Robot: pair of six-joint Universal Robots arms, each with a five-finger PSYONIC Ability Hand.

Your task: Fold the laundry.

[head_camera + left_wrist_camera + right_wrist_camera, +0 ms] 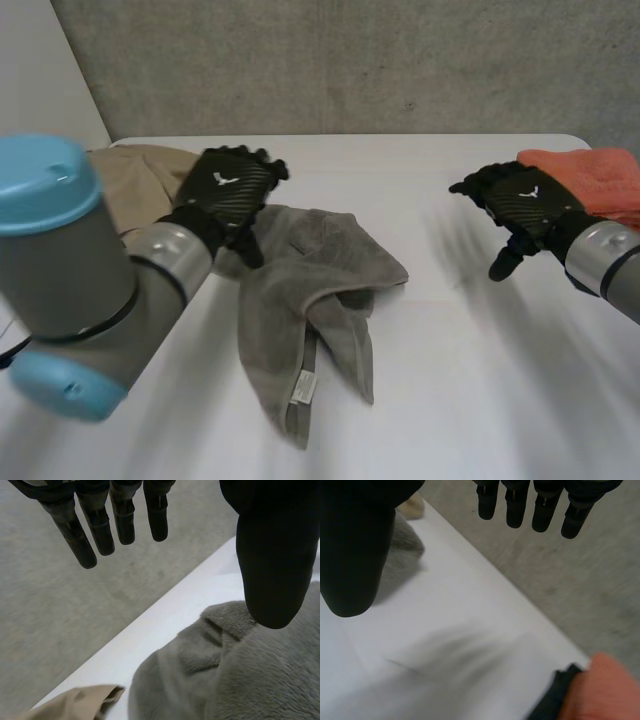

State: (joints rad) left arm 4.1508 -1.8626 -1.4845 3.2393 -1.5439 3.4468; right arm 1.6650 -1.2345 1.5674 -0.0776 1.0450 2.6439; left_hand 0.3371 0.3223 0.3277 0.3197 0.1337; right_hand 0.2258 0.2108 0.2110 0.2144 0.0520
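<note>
One grey towel (pixel 320 270) lies beneath the left hand's (pixel 228 185) thumb (pixel 272 555).

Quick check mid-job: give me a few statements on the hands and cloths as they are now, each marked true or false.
1. The left hand is open over the far part of the grey towel, gripping nothing. True.
2. The right hand pinches the orange cloth. False: it is open over the bare white table, with the orange cloth beside its wrist.
3. The grey towel is folded into a neat square. False: it lies crumpled, with a label showing at its near end.
4. A tan cloth lies beside the grey towel on the left arm's side. True.
</note>
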